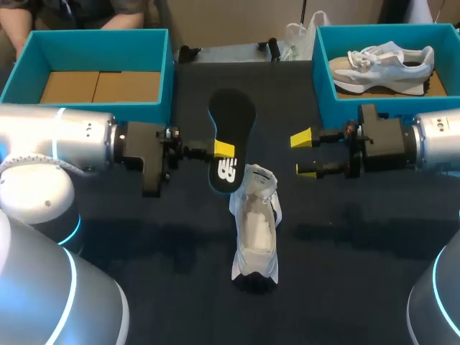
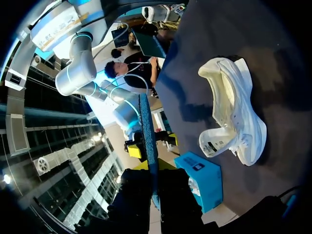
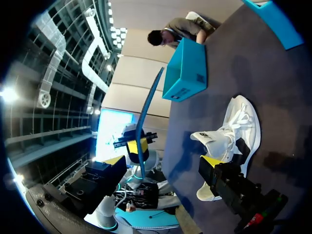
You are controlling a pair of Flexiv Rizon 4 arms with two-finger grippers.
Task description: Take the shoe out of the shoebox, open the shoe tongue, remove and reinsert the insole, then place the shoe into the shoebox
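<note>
Closest in, on the dark table, the white shoe stood on its sole near the middle, heel toward the near edge. Its tongue was pulled up and away at the far end, so the mouth gaped and the pale inside showed bare. Just beyond it, the black insole hung in the air, clear of the shoe in both wrist views. The left gripper was clamped on the insole's edge, one yellow tip lying across its upper face. From that arm's own camera the insole showed edge-on between the dark fingers.

The right gripper hovered to the right of the insole and the shoe. Its two fingers stood wide apart with nothing between them, and it touched neither thing.

At the far left stood a teal box holding only brown cardboard. At the far right a second teal box held another shoe, pale with grey panels.

Judging from this, the task was a little past halfway. The shoe was out of its box, the tongue was open, and the insole was out. The insole had yet to be slid back into the shoe and pressed flat. After that the shoe would need to go into a box, probably the left one, since that one had room.
</note>
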